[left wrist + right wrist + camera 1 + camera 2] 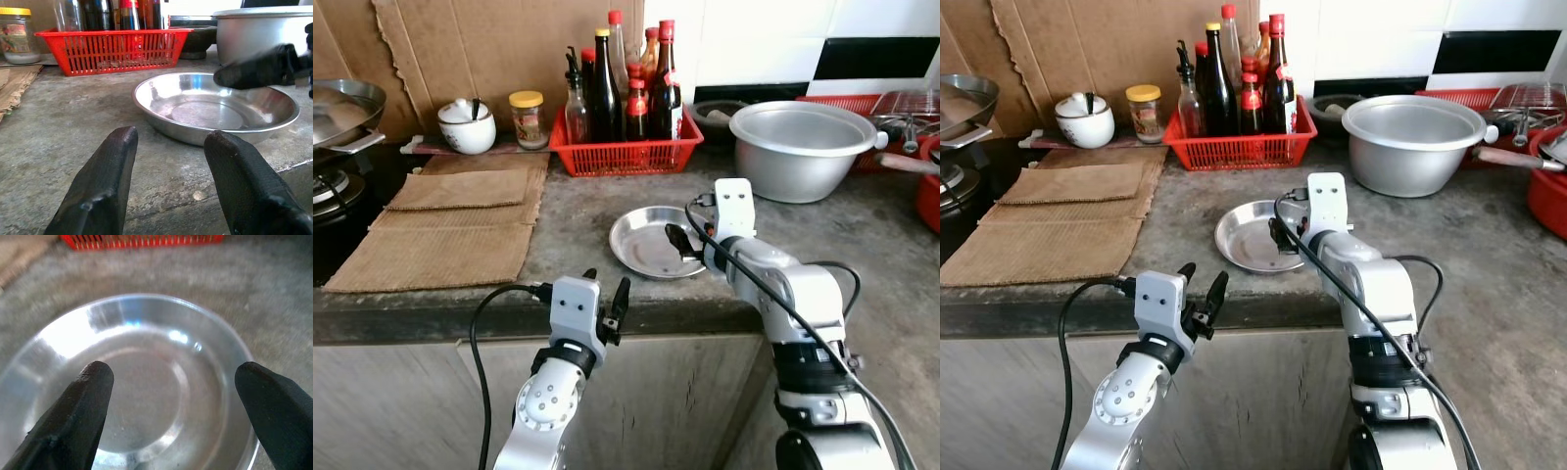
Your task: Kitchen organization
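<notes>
Right gripper [171, 396]: over the steel plate [646, 245], fingers spread wide, nothing held, tips hovering above the plate's right-hand rim.
Left gripper [605, 304]: low at the counter's front edge, fingers parted and empty, aimed at the plate from just in front.
Plate: lying flat and empty on the grey counter [578, 211], near the front edge, between the red basket [625, 155] of bottles and the robot.
Step in hand: looks like a pick-up of the plate, my read only.
How to do it well: a shallow, slick dish sitting flush gives little to pinch. Better to bring one finger inside the rim and one outside, close on the raised lip, then lift level. The left gripper could steady the near rim if the plate skates.
Risk: plate sliding toward the edge.
Surface: rough, stained stone counter; brown matting [450, 225] on the left, well apart from the plate.
Room: big metal bowl [801, 147] at the back right, white lidded pot [467, 125] and yellow-capped jar [528, 117] against cardboard, white tiles behind.
</notes>
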### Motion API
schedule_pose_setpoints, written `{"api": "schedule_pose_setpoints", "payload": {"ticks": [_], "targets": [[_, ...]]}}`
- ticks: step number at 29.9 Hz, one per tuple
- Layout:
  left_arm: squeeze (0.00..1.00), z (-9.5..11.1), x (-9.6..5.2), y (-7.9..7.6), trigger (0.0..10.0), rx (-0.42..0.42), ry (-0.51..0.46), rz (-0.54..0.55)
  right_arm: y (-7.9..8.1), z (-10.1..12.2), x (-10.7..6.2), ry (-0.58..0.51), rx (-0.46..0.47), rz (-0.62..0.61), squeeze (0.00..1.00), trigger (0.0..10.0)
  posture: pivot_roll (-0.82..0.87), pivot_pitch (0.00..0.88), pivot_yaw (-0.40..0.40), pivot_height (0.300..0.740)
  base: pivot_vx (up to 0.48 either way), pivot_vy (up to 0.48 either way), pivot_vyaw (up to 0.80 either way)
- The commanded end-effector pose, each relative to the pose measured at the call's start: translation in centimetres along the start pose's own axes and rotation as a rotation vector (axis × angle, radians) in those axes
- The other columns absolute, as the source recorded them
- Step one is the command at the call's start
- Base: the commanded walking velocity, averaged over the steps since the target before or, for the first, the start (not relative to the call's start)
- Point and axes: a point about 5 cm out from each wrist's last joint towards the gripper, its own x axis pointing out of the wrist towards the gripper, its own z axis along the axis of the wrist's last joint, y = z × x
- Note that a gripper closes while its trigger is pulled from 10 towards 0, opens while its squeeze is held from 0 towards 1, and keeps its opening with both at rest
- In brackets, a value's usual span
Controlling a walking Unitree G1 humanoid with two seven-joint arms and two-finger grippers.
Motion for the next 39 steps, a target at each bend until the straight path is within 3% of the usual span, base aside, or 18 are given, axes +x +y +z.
{"api": "schedule_pose_setpoints", "payload": {"ticks": [1, 8, 24, 30, 39], "targets": [[0.0, 0.0, -0.1, -0.1, 10.0, -0.001, 0.005, 0.002, 0.1, -0.1, 0.3, 0.045, -0.01, -0.008, 0.0, 10.0, 0.08, 0.0, -0.034, 0.74, 0.0, 0.0, 0.0], [0.0, 0.0, -0.1, -0.1, 10.0, -0.003, 0.004, 0.002, 0.3, -0.7, 0.6, 0.119, 0.0, 0.004, 0.0, 10.0, 0.08, 0.0, -0.037, 0.74, 0.0, 0.0, 0.0], [0.0, -0.1, -0.1, -0.3, 10.0, -0.006, 0.006, -0.008, -0.7, 2.5, 0.5, -0.063, 0.077, -0.068, 0.0, 10.0, 0.08, 0.0, -0.033, 0.74, 0.0, 0.0, 0.0], [0.0, -0.1, -0.1, -0.4, 10.0, -0.009, 0.008, -0.006, -1.8, 1.4, 0.7, -0.002, 0.022, -0.169, 0.0, 10.0, 0.08, 0.001, -0.034, 0.74, 0.0, 0.0, 0.0], [0.0, 0.0, -0.1, -0.4, 10.0, -0.012, 0.003, -0.005, -0.7, -1.2, 1.1, 0.143, 0.003, -0.116, 0.0, 10.0, 0.08, 0.003, -0.035, 0.74, 0.0, 0.0, 0.0]]}}
